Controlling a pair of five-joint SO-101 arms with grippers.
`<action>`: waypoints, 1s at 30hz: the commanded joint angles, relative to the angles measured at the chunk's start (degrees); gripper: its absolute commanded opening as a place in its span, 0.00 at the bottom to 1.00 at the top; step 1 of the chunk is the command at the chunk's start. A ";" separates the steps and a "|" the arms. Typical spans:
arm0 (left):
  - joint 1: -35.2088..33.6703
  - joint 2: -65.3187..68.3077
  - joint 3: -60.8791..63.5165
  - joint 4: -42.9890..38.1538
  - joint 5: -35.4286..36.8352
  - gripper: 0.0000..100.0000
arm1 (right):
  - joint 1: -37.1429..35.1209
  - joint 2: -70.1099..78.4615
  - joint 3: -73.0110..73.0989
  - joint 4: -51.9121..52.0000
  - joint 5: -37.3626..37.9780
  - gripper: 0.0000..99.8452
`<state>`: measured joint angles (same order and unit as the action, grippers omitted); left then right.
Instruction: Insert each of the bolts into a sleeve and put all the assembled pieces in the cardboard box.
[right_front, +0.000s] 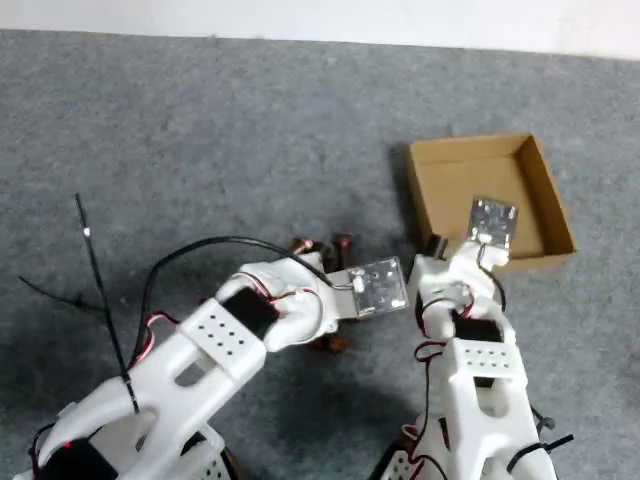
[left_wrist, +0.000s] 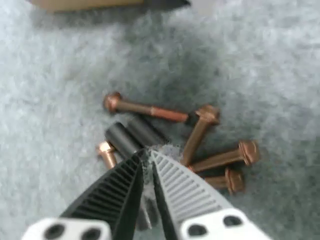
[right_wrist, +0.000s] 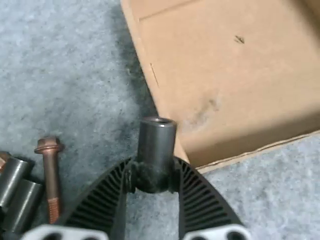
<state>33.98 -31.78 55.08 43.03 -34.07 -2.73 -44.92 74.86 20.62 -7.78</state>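
Lit softly and evenly from overhead, with faint shadows on the grey tabletop (right_front: 200, 120) beneath the arms (right_front: 220, 340), darker shade along the left wall of the cardboard box (right_front: 470, 143), and dull glints on the bolts (left_wrist: 150, 109).

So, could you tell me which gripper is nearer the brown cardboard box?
Right. The right gripper, holding a dark metal sleeve, is at the brown cardboard box corner; the left gripper is farther off, over copper-coloured bolts.

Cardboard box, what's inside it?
Only bare brown floor shows inside the cardboard box. The right arm's wrist covers part of the near side, so I cannot see there. The right gripper holds a sleeve by the box's corner.
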 joint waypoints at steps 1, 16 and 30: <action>0.13 5.14 0.66 -4.84 -0.09 0.00 | -2.42 -2.07 -0.75 -2.24 -0.18 0.00; 0.22 12.09 -0.40 -7.65 -0.09 0.00 | -8.04 19.47 -9.27 -12.53 9.23 0.00; 0.13 12.26 -0.31 -7.65 -0.09 0.00 | 1.10 30.11 -23.43 -12.88 3.43 0.00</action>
<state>34.24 -19.30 56.31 36.26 -34.15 -2.99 -10.55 53.23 9.54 -3.47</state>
